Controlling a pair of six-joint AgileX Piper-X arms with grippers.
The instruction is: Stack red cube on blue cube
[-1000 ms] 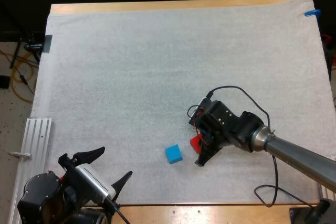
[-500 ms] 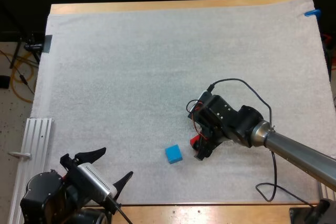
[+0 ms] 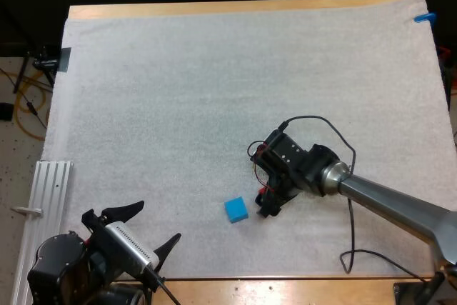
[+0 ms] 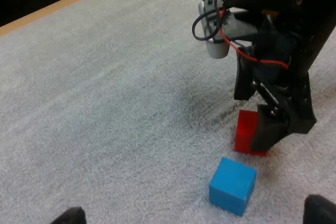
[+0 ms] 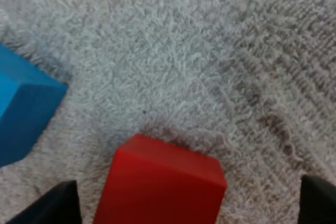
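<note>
The red cube (image 5: 163,182) rests on the white mat between the wide-apart fingers of my right gripper (image 5: 184,205), which is open and touches neither side of it. The blue cube (image 5: 23,111) sits just beside it, a small gap apart. In the high view my right gripper (image 3: 268,203) points down over the red cube (image 3: 265,191), hiding most of it, with the blue cube (image 3: 236,209) to its left. The left wrist view has the red cube (image 4: 242,135) behind the blue cube (image 4: 232,185). My left gripper (image 3: 155,223) waits open near the table's front left.
The white mat (image 3: 214,91) covers most of the table and stretches bare behind and to the left of the cubes. A metal rail (image 3: 50,191) lies off the mat's left edge. The right arm (image 3: 385,201) reaches in low from the right.
My right gripper has spread its fingers from a narrow stance to a wide one and shifted slightly left toward the blue cube. The red cube stays on the mat. My left arm is unmoved.
</note>
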